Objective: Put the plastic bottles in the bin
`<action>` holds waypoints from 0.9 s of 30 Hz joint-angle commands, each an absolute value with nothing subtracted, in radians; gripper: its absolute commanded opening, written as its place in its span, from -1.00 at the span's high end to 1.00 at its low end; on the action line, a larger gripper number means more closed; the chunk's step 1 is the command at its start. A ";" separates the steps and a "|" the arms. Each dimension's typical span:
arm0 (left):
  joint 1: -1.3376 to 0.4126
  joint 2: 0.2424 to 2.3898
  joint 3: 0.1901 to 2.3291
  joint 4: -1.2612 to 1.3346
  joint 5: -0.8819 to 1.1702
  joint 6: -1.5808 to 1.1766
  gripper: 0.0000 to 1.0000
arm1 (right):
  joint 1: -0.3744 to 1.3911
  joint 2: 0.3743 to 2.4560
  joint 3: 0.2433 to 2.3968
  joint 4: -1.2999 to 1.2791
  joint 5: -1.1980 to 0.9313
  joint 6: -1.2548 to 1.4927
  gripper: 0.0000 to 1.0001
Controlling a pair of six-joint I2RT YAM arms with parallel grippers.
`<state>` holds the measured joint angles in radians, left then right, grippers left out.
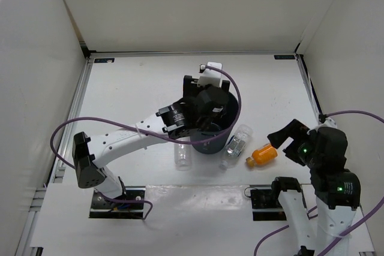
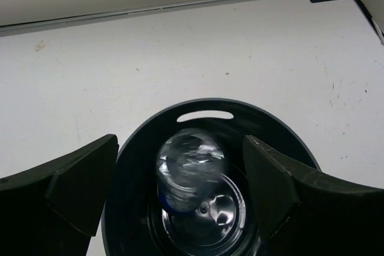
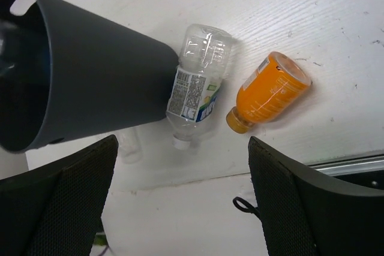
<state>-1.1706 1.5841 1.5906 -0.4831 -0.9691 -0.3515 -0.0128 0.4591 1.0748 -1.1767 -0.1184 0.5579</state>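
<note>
Left gripper (image 1: 207,109) poised directly over the mouth of the bin (image 1: 208,146), its arm stretched forward and to the right from its base, wrist bent downward; fingers spread wide, gripping nothing. Right gripper (image 1: 293,139) likewise wide and empty, its arm folded close to its base, hovering near the orange bottle (image 1: 263,154), which lies on its side. Only the left wrist view clearly shows the bin's interior: a blurred clear bottle (image 2: 189,169) inside, below the handle slot (image 2: 205,116); from above, the gripper partly hides it. The right wrist view resolves the print on the labelled bottle (image 3: 201,85), lying just beside the bin's outer wall. An unlabelled bottle (image 1: 182,154) lies at the bin's near left.
</note>
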 commanded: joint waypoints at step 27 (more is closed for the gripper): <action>-1.219 0.617 1.221 -0.977 -1.296 -0.379 -1.00 | 0.057 0.943 0.795 -1.055 0.032 1.015 -0.81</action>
<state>-1.2186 0.6498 1.2736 -0.8547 -1.2411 -0.4057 0.0471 0.9134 0.7933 -1.0809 0.0235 0.9554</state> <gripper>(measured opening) 0.990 0.905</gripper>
